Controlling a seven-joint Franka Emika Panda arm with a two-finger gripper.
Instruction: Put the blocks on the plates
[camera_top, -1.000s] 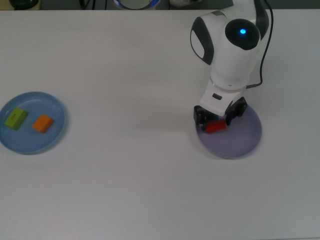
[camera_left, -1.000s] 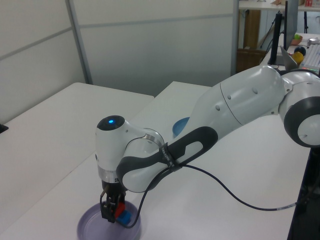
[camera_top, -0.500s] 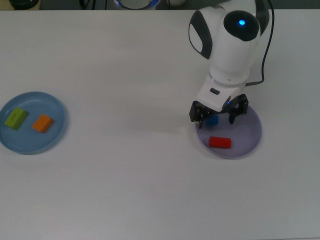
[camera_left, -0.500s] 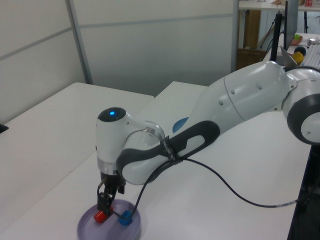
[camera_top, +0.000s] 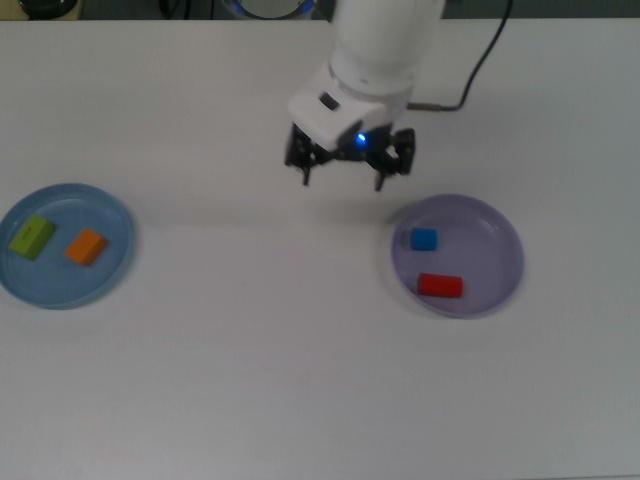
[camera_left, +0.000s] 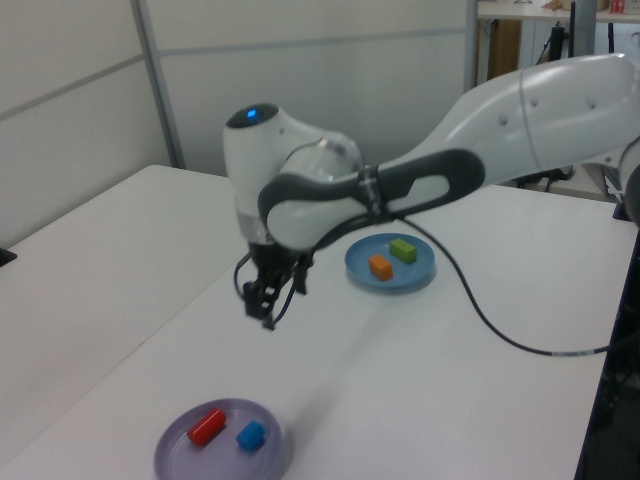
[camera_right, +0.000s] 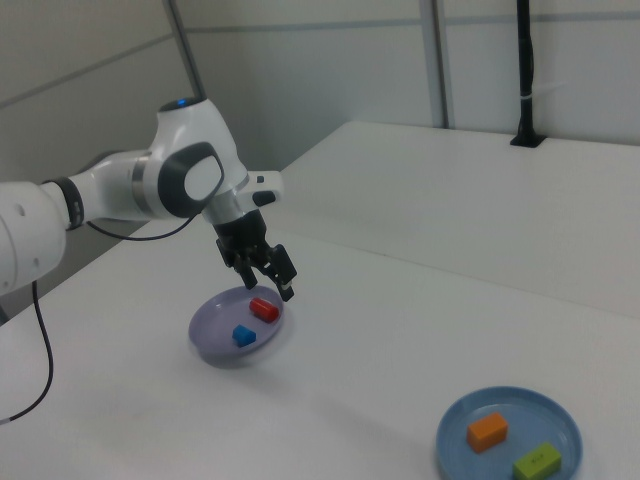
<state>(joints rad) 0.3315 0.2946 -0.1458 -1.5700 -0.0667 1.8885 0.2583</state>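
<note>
Lavender plate (camera_top: 500, 225) lies toward the top view's right edge of the white tabletop (camera_top: 250, 350), carrying the blue cube (camera_top: 424, 239) and the red cylinder (camera_top: 439, 285), which rests on its side, the two near each other but apart. At the top view's left edge, the light blue plate (camera_top: 100, 205) holds the lime-green block (camera_top: 31, 236) and the orange block (camera_top: 86, 246) side by side. Above bare tabletop between the plates, nearer the lavender one, the gripper (camera_top: 343, 175) hangs with its fingers apart, holding nothing.

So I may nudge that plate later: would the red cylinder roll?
Probably. The red cylinder lies on its side in the lavender plate, so it could roll. The raised rim would likely stop it. It looks rigid.
</note>
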